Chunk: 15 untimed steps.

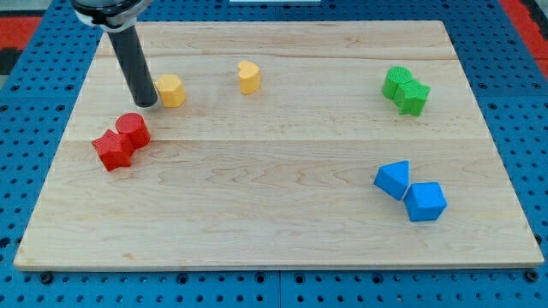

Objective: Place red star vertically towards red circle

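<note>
The red star (111, 150) lies at the view's left on the wooden board, touching the red circle (134, 129), which sits just up and to the right of it. My tip (145, 103) rests on the board a little above the red circle, apart from it, and right beside the left side of a yellow hexagon block (171, 90).
A yellow heart-shaped block (248, 77) sits at the top middle. Two green blocks (405, 90) touch each other at the upper right. Two blue blocks (411, 192) touch at the lower right. The board's left edge (64, 145) is near the red blocks.
</note>
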{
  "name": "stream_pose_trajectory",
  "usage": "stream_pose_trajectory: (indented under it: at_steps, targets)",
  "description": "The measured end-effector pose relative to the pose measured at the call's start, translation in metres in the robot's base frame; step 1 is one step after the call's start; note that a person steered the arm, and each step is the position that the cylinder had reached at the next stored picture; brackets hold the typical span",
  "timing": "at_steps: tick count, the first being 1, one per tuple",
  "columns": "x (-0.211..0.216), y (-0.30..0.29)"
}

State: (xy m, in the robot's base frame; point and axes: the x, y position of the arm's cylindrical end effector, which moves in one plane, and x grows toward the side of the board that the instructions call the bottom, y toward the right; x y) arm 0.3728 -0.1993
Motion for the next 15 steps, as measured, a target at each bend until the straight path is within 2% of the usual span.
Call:
stream_pose_trajectory:
  at_steps: [1, 5, 6, 7, 8, 9, 11, 13, 14, 15]
  targets:
    - [0.023, -0.040]
    - [0.145, -0.027]
    - [0.144, -0.055]
    - [0.102, -0.043]
    - [0.083, -0.043]
    - [0.097, -0.027]
    - [0.095, -0.005]
    - [0.134, 0.016]
    - [0.108, 0.035]
    - [0.104, 0.076]
